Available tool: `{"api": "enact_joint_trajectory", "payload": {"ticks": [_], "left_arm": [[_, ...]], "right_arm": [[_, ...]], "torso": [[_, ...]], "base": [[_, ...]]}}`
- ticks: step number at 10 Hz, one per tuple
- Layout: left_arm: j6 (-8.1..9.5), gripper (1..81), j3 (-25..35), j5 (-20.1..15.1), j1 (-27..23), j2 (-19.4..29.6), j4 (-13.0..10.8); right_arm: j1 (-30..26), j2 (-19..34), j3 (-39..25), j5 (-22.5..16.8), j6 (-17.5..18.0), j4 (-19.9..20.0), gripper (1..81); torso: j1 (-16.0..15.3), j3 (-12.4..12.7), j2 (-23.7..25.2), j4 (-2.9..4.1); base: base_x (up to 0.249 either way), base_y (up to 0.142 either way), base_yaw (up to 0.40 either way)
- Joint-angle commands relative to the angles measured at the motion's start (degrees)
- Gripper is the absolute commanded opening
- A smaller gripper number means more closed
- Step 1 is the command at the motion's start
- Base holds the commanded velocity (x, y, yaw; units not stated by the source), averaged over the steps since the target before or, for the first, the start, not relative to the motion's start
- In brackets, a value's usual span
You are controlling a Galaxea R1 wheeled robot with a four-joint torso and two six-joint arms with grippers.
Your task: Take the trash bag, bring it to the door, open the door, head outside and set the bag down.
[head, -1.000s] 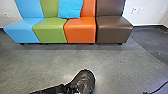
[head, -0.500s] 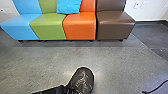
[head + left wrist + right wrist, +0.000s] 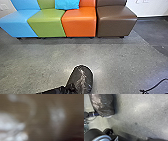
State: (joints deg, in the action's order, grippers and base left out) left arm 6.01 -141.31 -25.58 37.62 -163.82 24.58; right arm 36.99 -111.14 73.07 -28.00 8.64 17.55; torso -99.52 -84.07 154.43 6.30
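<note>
At the bottom middle of the head view is the dark, shiny trash bag. My left arm reaches it from the left, with the left gripper at the bag's near side, shut on it; the fingertips are hidden. Blurred brown-grey film of the bag is very close in the left wrist view. The right wrist view shows the crinkled bag hanging above the floor, beside a dark arm part. How the right gripper stands cannot be made out.
Joined blue, green, orange and brown seats stand along the wall ahead, with a bright blue cushion on them. A black cable is at the lower right. Grey floor lies between seats and bag.
The head camera has moved, so the seats stand higher and look slightly larger. The trash bag remains at my left gripper.
</note>
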Motion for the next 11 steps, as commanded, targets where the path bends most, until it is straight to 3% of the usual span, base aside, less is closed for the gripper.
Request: {"api": "enact_joint_trajectory", "payload": {"ticks": [1,3,4,9,11], "left_arm": [[-0.12,81.1,-0.1,-4.13,-4.18,0.68,-0.67],[-0.21,81.1,-0.02,-4.13,-4.26,0.77,-0.67],[-0.21,1.0,-0.02,-4.22,-4.17,0.77,-0.76],[-0.12,1.0,-0.1,-4.22,-2.68,1.03,-3.48],[-0.12,1.0,0.25,-4.22,-2.68,1.03,-3.48]], "right_arm": [[-4.41,2.73,-1.45,-3.9,0.15,1.69,81.1],[-4.24,3.0,-1.45,-3.9,0.15,1.69,81.1],[-4.15,3.09,-1.45,-3.9,0.15,1.69,81.1],[-4.15,2.91,-1.37,-3.9,0.15,1.61,81.1],[-4.06,2.91,-1.19,-3.9,0.15,1.61,81.1]], "torso": [[0.0,0.0,0.0,0.0],[0.0,0.0,0.0,0.0],[0.0,0.0,0.0,0.0],[0.0,0.0,0.0,0.0],[0.0,0.0,0.0,0.0]], "base": [[0.0,0.0,0.0],[0.0,0.0,0.0],[0.0,0.0,0.0],[0.0,0.0,0.0],[0.0,0.0,0.0]]}}
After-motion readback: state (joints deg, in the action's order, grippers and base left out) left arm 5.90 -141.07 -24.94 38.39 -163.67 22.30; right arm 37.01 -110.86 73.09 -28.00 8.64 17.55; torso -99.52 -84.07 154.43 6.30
